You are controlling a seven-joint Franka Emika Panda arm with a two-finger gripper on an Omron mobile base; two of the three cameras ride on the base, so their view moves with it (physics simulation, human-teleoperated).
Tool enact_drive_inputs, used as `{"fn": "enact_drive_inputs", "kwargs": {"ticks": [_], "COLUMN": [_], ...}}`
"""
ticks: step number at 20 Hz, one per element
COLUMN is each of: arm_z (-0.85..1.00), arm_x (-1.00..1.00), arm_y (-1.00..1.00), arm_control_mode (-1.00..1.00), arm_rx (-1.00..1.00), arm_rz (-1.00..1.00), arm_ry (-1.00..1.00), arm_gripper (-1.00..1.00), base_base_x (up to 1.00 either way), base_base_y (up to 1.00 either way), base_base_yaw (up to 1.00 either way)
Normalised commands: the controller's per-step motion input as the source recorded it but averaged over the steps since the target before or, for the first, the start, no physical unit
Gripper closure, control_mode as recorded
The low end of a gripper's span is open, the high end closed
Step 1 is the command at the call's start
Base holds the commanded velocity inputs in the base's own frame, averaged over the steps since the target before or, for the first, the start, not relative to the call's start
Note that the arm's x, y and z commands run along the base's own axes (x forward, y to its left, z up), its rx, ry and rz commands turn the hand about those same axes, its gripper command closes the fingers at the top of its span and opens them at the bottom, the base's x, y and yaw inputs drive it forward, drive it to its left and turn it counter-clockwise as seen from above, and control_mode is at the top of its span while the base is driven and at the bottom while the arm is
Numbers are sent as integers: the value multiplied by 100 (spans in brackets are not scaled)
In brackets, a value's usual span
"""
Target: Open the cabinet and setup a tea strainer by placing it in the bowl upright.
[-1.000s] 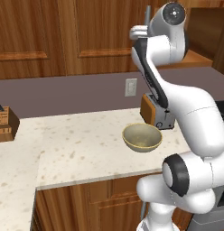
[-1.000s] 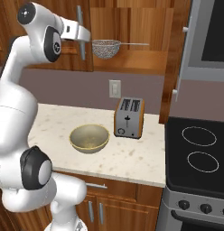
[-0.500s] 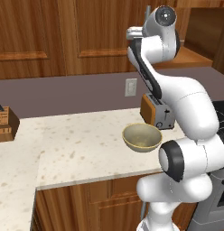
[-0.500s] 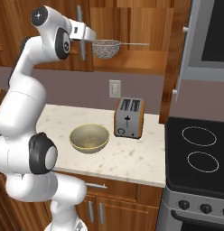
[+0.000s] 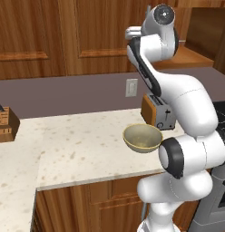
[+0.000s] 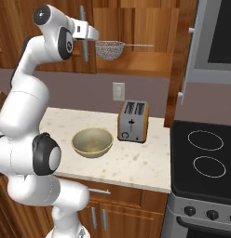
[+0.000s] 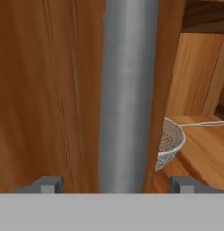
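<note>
The cabinet [image 5: 87, 31] is reddish-brown wood. Its right door [image 6: 175, 69] stands swung open and its left door [image 7: 50, 90] is closed. My gripper [image 7: 116, 184] is open, with one fingertip on each side of the left door's silver bar handle [image 7: 127, 90], and it is not clamped on it. In the right base view the gripper [image 6: 91, 32] sits high at that door's edge. The grey mesh tea strainer [image 6: 110, 49] rests on the open shelf just right of the hand, its thin handle pointing right; its rim [image 7: 170, 144] peeks past the door. The olive-tan bowl [image 6: 91, 142] sits on the counter below.
A silver toaster [image 6: 132, 121] stands right of the bowl against the wall. A black stove top [image 6: 206, 158] lies further right, beneath a microwave [image 6: 220, 32]. A knife block [image 5: 5, 122] sits at the far left of the speckled counter [image 5: 78, 149].
The arm's upper links have swung over toward the cabinet while the hand stayed at the left door's handle. The strainer and bowl have not moved.
</note>
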Motion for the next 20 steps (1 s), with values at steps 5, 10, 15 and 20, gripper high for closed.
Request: {"fn": "enact_drive_inputs", "kwargs": {"ticks": [5, 10, 15, 20], "arm_z": [-12, -15, -15, -6], "arm_x": [34, 25, 25, 26], "arm_y": [-20, -8, 0, 0], "arm_control_mode": [-100, -100, -100, -100], "arm_rx": [0, 0, 0, 0], "arm_rz": [0, 1, 2, 4], "arm_ry": [-3, -9, -16, -10], "arm_gripper": [-100, -100, -100, -100], "base_base_x": [0, 0, 0, 0], "base_base_y": [0, 0, 0, 0], "base_base_yaw": [0, 0, 0, 0]}}
